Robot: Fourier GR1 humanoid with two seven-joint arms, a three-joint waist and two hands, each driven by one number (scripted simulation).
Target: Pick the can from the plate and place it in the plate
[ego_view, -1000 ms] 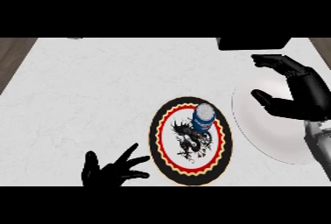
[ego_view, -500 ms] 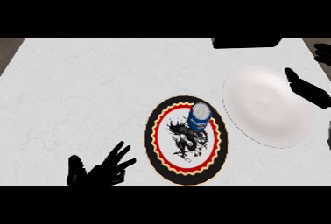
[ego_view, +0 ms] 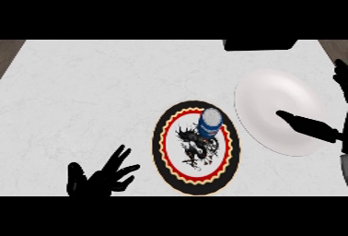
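A blue and white can [ego_view: 209,122] stands upright on the upper right part of a round plate [ego_view: 197,184] with a black rim, red and yellow ring and a black dragon drawing. To its right lies a plain white plate [ego_view: 268,97]. My right hand [ego_view: 319,129] is at the right edge, open, with its thumb stretched over the white plate's middle and its fingers up by the edge. It is apart from the can. My left hand [ego_view: 102,177] is open at the lower left, fingers spread, well left of the patterned plate.
The counter top [ego_view: 88,92] is pale grey marble. A dark block [ego_view: 260,44] sits at the back edge above the white plate. Brown strips show at the far left and right corners.
The view has shifted, so both plates sit further left. My right hand has drawn away to the right edge, its thumb still over the white plate's middle. My left hand stays low at the left.
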